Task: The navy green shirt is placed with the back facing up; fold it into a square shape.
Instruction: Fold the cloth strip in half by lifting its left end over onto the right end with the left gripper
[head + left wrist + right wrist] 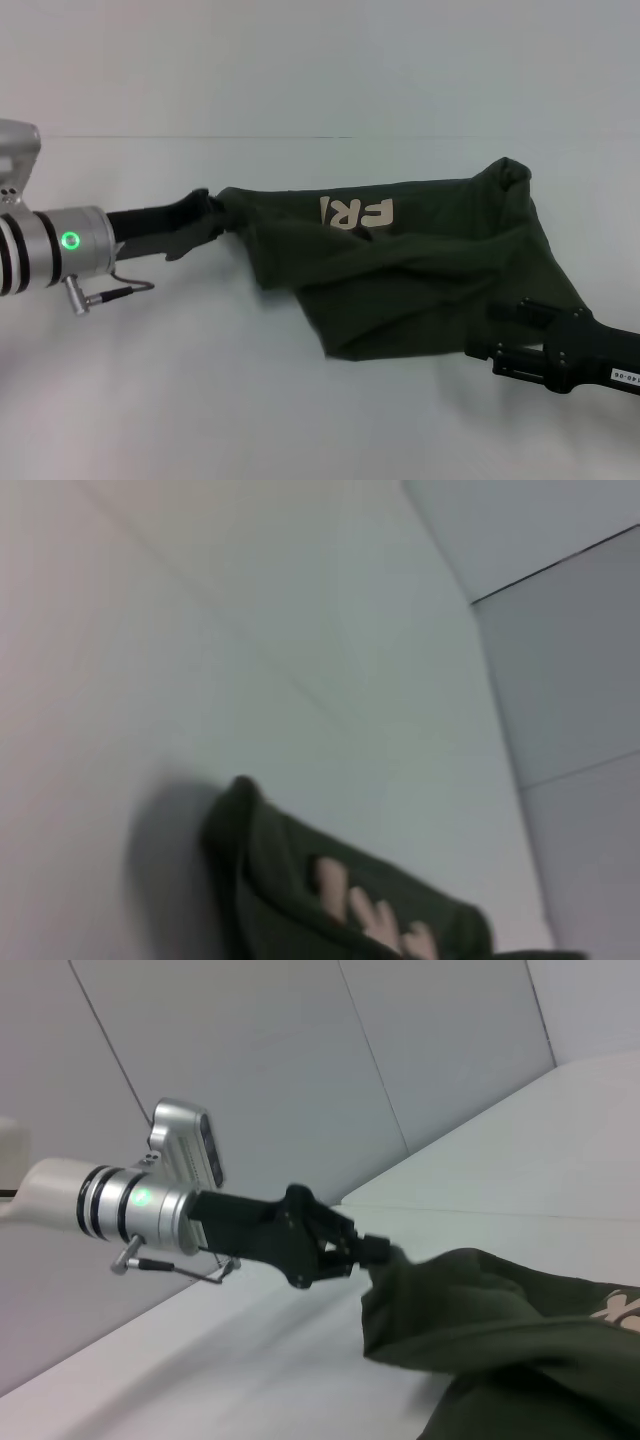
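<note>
**Shirt held by the left gripper above the table**

On the left of the head view we saw the left gripper [207, 212], at the end of its silver arm with the green ring light, clamped on a bunched corner of the shirt [420, 270]. The right wrist view confirmed this: the black fingers [352, 1247] were closed tight on a gathered knot of dark green cloth [500, 1330].

From that pinch the shirt ran rightward, pulled taut along its upper edge and sagging in loose folds below. It was partly doubled over, and pale lettering [357, 212] showed near the upper edge, upside down to the head camera. Its far right corner stood up in a small peak, while the lower part drooped toward the white table [200, 400].

At the lower right, the right gripper [490, 330] reached in from the edge of the view and met the shirt's lower hem. Its fingers were open, so it was not gripping the fabric.

In the left wrist view we saw the shirt's edge [270, 880] with a few pale letters on it.
</note>
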Tool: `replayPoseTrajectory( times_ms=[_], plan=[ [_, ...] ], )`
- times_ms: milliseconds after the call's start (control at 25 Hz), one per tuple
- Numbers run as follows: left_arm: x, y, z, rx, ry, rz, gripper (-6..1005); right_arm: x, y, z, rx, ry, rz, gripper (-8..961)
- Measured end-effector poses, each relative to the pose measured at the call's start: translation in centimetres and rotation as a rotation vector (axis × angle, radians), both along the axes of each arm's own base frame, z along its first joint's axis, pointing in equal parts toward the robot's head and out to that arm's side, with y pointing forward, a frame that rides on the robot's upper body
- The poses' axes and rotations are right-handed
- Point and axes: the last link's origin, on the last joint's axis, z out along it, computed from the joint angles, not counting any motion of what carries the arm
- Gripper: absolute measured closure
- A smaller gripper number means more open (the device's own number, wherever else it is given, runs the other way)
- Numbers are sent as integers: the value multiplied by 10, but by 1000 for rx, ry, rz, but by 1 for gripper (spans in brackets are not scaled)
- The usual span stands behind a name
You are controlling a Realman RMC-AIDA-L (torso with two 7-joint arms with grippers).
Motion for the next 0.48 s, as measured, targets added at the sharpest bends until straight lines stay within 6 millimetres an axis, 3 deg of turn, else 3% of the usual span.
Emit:
replayPoseTrajectory(
  times_ms=[480],
  plan=[
    [67,14,-16,115,-275,-102,962,2,2,3,31,5,-15,176]
  ],
)
